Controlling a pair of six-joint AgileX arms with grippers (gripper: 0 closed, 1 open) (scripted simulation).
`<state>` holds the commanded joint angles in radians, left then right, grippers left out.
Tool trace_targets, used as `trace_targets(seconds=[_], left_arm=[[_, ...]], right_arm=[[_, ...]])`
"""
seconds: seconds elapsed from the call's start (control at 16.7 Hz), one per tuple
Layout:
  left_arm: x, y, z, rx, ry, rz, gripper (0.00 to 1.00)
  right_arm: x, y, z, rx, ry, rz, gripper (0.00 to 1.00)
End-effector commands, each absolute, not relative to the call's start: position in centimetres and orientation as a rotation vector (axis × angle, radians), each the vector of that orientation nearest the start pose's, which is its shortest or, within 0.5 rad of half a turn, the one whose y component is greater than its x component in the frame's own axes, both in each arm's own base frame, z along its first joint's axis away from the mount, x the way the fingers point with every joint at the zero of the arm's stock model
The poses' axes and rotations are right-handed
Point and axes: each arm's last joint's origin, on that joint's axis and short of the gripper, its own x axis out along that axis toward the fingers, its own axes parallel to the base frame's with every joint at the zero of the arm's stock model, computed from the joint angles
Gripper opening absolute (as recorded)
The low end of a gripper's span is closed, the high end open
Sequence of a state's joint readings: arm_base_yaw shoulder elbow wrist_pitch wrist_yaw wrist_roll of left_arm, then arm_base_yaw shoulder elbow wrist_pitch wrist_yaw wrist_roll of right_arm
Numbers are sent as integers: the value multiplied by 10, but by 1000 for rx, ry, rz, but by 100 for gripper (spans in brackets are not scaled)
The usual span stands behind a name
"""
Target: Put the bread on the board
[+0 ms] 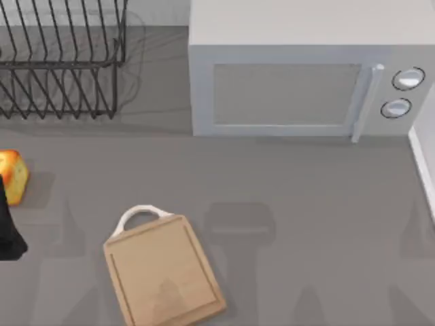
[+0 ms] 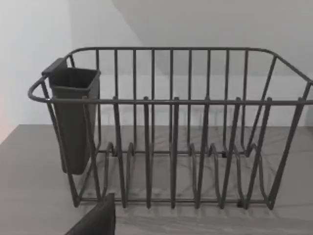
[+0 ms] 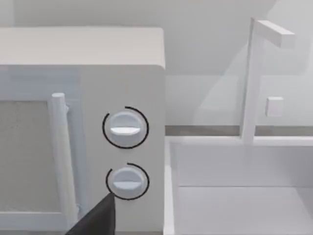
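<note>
The bread (image 1: 12, 175) is golden-yellow with orange-brown toasted patches, at nine o'clock on the grey table (image 1: 306, 224); the board (image 1: 163, 272) is light tan wood with a white loop handle, toward seven o'clock; the dish rack (image 1: 61, 61) is black wire, at eleven o'clock; the microwave (image 1: 299, 75) is pale grey with white dials.

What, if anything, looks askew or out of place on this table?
Only the board looks askew: it lies rotated against the table edges, white loop handle toward the dish rack. The bread sits off the board at the table's left edge, beside a dark part of the left arm. The dish rack stands upright. Nothing is spilled or damaged.
</note>
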<state>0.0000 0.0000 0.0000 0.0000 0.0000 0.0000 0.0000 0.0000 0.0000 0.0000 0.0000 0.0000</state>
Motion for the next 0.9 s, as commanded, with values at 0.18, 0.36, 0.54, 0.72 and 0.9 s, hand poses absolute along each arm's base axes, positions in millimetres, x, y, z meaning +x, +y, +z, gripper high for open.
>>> trace_targets(seconds=[0.18,0.36,0.54,0.72,0.9], left_arm=[[106,-1,162,1,7,2,100],[107,0,179,11,71,13,100],[116,2,208,26,208,23,100],[142,5,236,41,421,27,100],[185,9,253,51,682,23,100]], right_arm=[[106,-1,160,0,0,0,100],[106,-1,160,0,0,0,100],[106,-1,160,0,0,0,100],[106,-1,160,0,0,0,100],[106,-1,160,0,0,0,100]])
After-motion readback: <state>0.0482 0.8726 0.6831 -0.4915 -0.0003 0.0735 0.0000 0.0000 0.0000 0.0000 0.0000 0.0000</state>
